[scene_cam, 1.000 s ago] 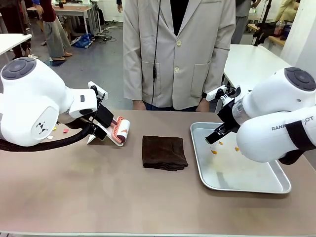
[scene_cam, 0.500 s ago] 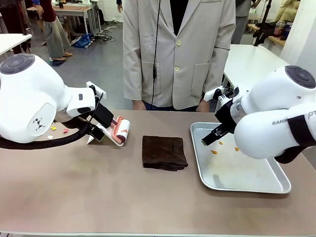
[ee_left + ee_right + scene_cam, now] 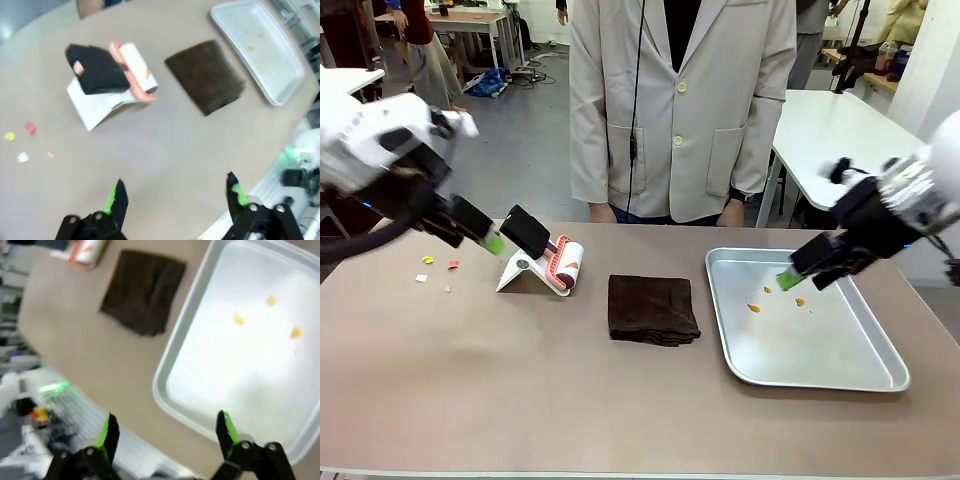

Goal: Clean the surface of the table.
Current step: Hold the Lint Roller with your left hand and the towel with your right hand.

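Front view: my left end effector (image 3: 490, 238) hovers spread above the left end of the table (image 3: 520, 380), near paper scraps (image 3: 438, 264) that need clearing. My right end effector (image 3: 792, 276), also spread, hangs over the tray (image 3: 820, 384).

Left wrist view: a folded brown cloth (image 3: 206, 76) lies mid-table, probably there for wiping.

Right wrist view: orange crumbs (image 3: 238, 319) dot the tray.

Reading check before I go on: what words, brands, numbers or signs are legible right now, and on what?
No text can be read in these views.
lint roller: an orange mark on its white roll, too blurred to read.
tray, cloth, table: no print visible.
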`<state>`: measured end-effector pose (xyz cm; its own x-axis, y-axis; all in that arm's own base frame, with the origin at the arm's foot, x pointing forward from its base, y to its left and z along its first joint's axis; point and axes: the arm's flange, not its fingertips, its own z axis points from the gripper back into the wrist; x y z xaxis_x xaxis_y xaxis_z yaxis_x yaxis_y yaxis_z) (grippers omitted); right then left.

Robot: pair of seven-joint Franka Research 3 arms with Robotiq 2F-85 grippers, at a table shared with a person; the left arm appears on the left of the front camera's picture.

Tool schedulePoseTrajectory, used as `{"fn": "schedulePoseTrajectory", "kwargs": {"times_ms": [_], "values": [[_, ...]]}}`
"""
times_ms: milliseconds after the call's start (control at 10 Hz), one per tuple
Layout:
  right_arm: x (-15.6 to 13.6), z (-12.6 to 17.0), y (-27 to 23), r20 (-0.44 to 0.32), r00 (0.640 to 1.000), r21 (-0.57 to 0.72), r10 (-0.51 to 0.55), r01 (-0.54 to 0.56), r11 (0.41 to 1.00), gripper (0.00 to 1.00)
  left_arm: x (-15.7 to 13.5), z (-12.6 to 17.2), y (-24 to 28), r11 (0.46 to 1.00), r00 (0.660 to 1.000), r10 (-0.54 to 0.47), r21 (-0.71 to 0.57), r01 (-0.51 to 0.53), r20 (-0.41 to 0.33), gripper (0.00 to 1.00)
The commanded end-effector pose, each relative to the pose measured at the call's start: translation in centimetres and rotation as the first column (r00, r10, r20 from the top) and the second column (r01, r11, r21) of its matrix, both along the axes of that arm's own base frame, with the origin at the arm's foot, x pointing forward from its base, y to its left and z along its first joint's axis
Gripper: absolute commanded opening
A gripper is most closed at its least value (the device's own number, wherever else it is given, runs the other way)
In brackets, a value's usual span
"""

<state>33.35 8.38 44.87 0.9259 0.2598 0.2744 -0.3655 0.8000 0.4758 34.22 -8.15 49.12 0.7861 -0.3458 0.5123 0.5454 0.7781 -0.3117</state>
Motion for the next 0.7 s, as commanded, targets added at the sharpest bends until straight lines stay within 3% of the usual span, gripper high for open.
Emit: {"fn": "schedulePoseTrajectory", "kwargs": {"times_ms": [0,200,600], "values": [[-1.7,0.6,-7.5,-0.092,0.989,0.243,-0.114,0.134,0.961,1.0,-3.5,-1.2,7.4,0.981,1.0,-0.031,-0.192,0.03,-0.001,1.0],[-3.5,0.6,-14.7,-0.113,0.976,0.488,-0.185,0.217,0.846,1.0,-5.3,-1.8,14.3,0.93,1.0,0.014,-0.367,-0.02,-0.019,1.0],[-5.1,-1.8,-23.6,-0.184,0.924,0.636,-0.335,0.371,0.676,1.0,-8.7,-6.3,23.2,0.771,0.973,0.218,-0.597,-0.221,-0.078,1.0]]}}
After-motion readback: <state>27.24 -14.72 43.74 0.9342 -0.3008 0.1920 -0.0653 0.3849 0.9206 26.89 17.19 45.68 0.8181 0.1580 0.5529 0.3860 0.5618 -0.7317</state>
